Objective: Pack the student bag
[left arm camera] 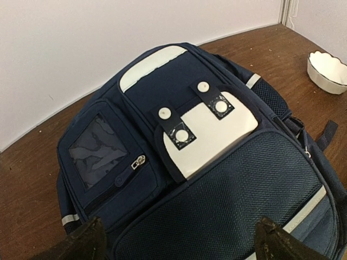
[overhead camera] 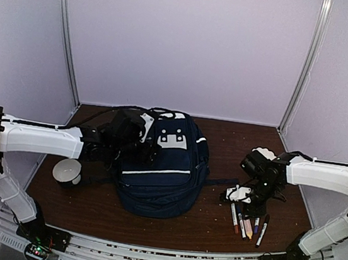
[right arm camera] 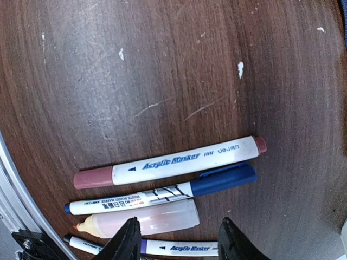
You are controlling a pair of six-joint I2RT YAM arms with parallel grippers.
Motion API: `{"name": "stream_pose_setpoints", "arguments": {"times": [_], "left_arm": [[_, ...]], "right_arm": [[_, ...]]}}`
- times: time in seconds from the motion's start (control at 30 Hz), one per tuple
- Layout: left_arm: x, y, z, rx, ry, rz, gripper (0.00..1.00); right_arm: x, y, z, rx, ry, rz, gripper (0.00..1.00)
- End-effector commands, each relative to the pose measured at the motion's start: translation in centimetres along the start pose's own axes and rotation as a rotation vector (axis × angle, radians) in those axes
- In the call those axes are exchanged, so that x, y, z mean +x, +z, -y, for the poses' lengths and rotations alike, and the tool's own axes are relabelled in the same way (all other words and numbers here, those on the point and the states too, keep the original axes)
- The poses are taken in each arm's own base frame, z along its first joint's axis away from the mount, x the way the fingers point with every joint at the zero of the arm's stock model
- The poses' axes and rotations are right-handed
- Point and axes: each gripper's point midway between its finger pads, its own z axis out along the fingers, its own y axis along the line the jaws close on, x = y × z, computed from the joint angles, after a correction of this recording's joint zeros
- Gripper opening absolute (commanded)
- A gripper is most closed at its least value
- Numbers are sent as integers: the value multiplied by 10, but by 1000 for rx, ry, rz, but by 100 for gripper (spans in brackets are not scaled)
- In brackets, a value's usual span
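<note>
The navy-blue student bag lies in the middle of the table with its white patches facing up and its zips shut. It fills the left wrist view. My left gripper hovers over the bag's top left part, open and empty, with its fingertips wide apart. My right gripper hangs open over a row of markers right of the bag. In the right wrist view it is just above a clear-capped highlighter and a purple marker, touching neither.
A pink-capped acrylic marker and a blue-capped whiteboard marker lie beside the highlighter. A white bowl stands left of the bag and another, right of the bag, shows in the left wrist view. A small white item lies by the right gripper.
</note>
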Motion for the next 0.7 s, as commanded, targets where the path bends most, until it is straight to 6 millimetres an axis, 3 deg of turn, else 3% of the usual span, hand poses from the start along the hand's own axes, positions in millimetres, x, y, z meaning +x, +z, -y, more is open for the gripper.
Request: {"name": "stream_pose_setpoints", "arguments": {"times": [0.0,0.37,0.67], "left_arm": [[-6,-11,-6,-7,-46,27,97],[-2,-11,-6,-5,-56,17,96],[4,-12,-7,-6,-59,12,95]], "right_arm": [[-14,2,7,37,-7,14,49],[-24,17,12,134,-128,-66,52],[-25,13,10,140,-194,-98,52]]}}
